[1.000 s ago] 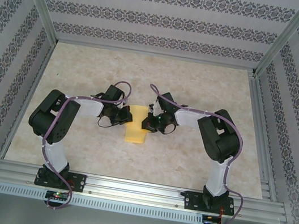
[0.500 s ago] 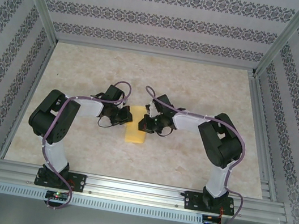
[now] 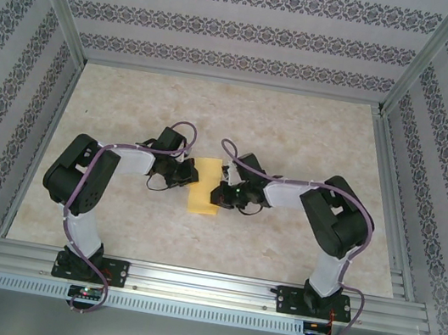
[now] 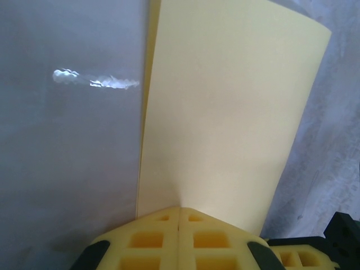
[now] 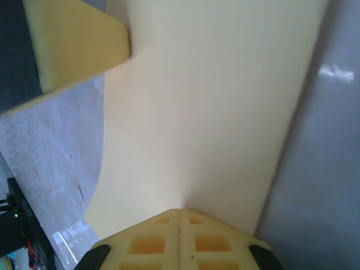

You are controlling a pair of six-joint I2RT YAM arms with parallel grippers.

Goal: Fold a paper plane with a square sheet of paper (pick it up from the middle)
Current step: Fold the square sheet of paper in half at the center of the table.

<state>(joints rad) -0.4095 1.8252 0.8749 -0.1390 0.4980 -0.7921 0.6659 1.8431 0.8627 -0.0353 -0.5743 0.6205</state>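
Observation:
The yellow-orange square sheet of paper lies folded into a narrow strip between the two arms. In the left wrist view the paper shows two layers at its left edge and a curled right edge. My left gripper is shut, its joined tips resting on the paper's surface. My right gripper is shut too, its tips touching the paper. A left finger pad reaches over the sheet's left edge. No paper plane shape shows.
The beige marbled tabletop is ringed by aluminium rails and patterned walls. Both arms bend inward and their grippers stand close together over the paper. A part of the right gripper shows beside the left one.
The right gripper has slid toward the near end of the paper. The left gripper and the paper have stayed put.

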